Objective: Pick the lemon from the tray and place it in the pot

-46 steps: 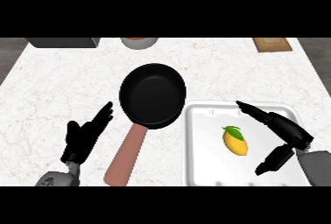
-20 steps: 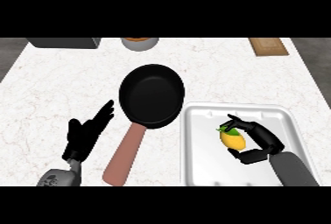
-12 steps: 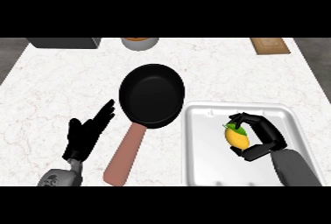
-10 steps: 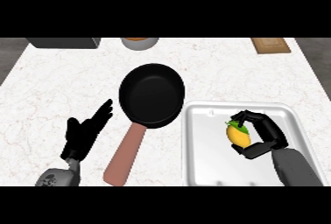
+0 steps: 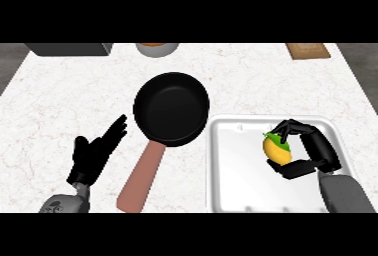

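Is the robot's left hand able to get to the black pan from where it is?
Probably yes. The left hand rests open beside the black pan, near its pinkish handle, with only bare counter between them. The right hand is holding the lemon over the tray.

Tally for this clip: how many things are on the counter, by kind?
Pan: 1
Tray: 1
Lemon: 1, held in the right robot hand over the tray
Items cut off at the far edge: 3, namely a dark box, a round container and a wooden board
Total: 6
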